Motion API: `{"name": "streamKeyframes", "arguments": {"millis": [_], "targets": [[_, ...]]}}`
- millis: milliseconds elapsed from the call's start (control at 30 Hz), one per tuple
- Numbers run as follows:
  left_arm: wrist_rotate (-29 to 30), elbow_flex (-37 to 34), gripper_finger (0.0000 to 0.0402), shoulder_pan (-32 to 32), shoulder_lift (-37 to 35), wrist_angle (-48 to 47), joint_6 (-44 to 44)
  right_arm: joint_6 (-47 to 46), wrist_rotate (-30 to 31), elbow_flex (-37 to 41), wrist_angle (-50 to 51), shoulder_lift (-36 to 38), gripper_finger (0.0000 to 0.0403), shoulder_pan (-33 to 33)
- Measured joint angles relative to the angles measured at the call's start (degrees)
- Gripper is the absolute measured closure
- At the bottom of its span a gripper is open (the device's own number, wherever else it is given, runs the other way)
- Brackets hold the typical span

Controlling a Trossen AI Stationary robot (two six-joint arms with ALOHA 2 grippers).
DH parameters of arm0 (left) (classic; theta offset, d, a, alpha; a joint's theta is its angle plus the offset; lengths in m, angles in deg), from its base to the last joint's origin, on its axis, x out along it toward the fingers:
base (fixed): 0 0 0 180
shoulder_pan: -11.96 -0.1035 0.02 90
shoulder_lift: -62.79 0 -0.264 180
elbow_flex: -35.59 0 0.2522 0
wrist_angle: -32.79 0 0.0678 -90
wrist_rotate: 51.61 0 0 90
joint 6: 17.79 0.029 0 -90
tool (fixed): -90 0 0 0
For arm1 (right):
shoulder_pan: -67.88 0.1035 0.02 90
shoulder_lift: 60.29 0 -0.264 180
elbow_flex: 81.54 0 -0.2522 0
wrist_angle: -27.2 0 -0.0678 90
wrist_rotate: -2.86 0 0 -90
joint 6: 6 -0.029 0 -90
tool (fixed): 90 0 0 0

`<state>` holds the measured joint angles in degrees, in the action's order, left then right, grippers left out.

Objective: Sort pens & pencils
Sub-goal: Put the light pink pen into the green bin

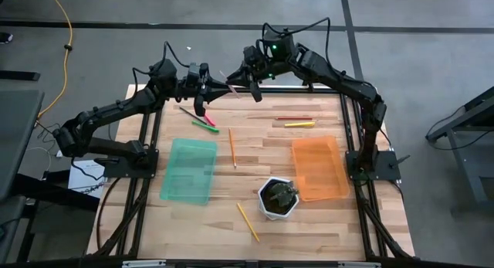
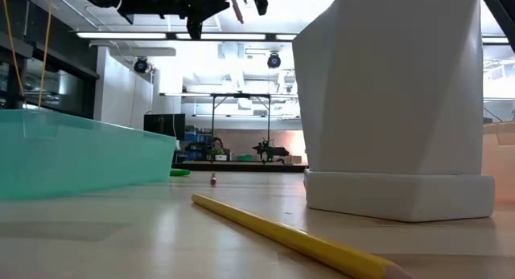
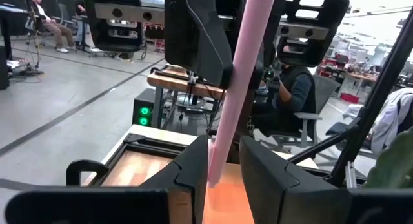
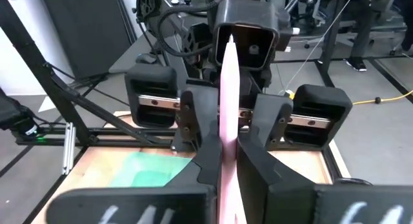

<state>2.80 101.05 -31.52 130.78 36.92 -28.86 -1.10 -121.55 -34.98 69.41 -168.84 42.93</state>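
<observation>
Both arms met high above the far edge of the wooden table (image 1: 255,183), their grippers facing one another with a pink pen (image 1: 228,86) spanning the gap between them. The left gripper (image 1: 218,86) was part open around one end of that pen; in its wrist view the pink pen (image 3: 242,82) rose from between its two fingers (image 3: 193,169) toward the other arm's gripper. The right gripper (image 1: 248,81) was pressed together on the pen near its middle, and in its wrist view the pink pen (image 4: 228,101) ran straight out between its fingers (image 4: 210,162) to the left gripper ahead.

Below them, a pink pen (image 1: 207,117), a green pen (image 1: 205,127) and a dark pen (image 1: 187,112) lay close together on the table, just beyond the green tray (image 1: 190,170). An orange pencil (image 1: 231,147) lay between the green tray and the orange tray (image 1: 319,168). A red-brown pencil (image 1: 294,118) and a yellow pen (image 1: 299,124) lay side by side beyond the orange tray. A yellow-orange pencil (image 1: 248,222) lay near the front, beside the white plant pot (image 1: 278,198); the low view showed that pencil (image 2: 298,240) running in front of the pot (image 2: 394,102).
</observation>
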Motion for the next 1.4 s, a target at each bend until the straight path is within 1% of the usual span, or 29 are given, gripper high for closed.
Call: {"name": "streamKeyframes", "arguments": {"millis": [200,333,567,1067,1167,1400], "targets": [[0.0,0.0,0.0323,0.2,0.0,0.7,-0.5,0.0,-1.7,0.0,0.0,0.0,0.0386,0.0],[0.1,0.0,0.0323,1.7,0.0,2.6,-0.8,0.0,-2.7,0.0,0.0,0.0,0.0386,0.0],[0.7,0.0,0.0323,4.2,0.6,2.5,-0.8,0.0,-3.5,0.0,0.0,0.0,0.0386,0.3],[1.4,0.0,0.0323,4.2,0.5,2.6,-0.8,0.0,-3.3,0.0,0.0,-0.1,0.0386,1.1],[1.4,0.0,0.0334,4.2,0.5,2.6,-0.8,0.0,-3.3,0.0,0.0,-0.1,0.0386,1.1],[1.4,0.0,0.0387,4.2,0.5,2.6,-0.6,-0.2,-3.2,0.0,0.0,-0.1,0.0386,1.3]]}}
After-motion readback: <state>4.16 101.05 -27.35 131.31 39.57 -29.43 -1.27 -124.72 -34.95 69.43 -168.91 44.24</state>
